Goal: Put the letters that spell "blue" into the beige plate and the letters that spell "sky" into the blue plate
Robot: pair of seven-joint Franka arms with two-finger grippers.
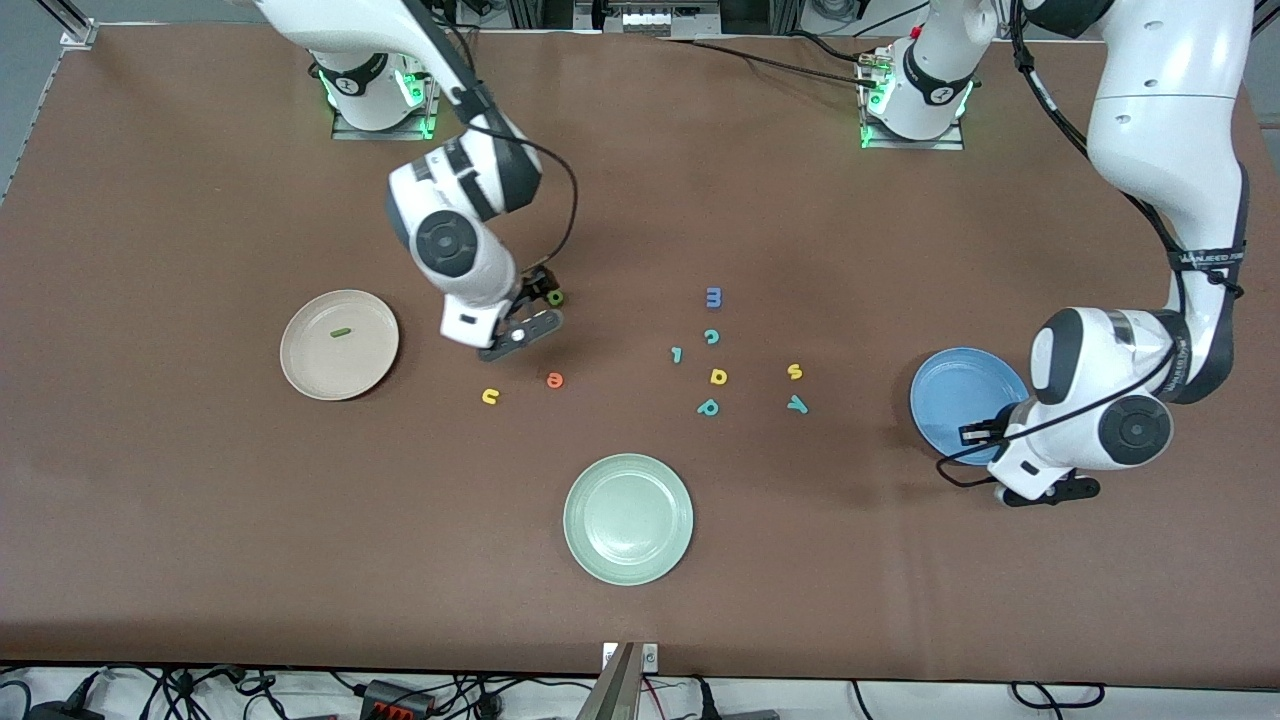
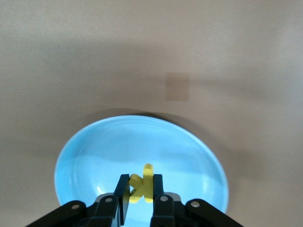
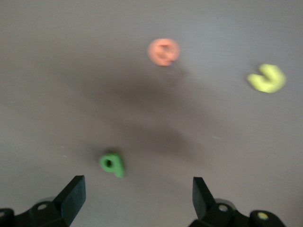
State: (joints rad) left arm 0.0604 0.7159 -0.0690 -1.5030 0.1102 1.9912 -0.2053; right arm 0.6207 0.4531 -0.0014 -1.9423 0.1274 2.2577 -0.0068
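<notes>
- Left pincer point(image 2: 140, 195) hangs over the blue plate point(image 2: 94, 146), clamped on the yellow k point(image 2: 142, 184).
- Right pincer point(image 3: 137, 194) gapes wide above the green b point(image 3: 112, 164) on the table point(image 1: 200, 520).
- Beige plate point(image 1: 300, 365) carries the green l point(image 1: 341, 332).
- Yellow u point(image 1: 490, 397) and orange e point(image 1: 555, 380) lie close by; yellow s point(image 1: 795, 371) and teal y point(image 1: 797, 404) lie nearer the blue plate.

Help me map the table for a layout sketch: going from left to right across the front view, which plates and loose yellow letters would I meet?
beige plate → yellow u → pale green plate → yellow d-like letter → yellow s → blue plate
</notes>
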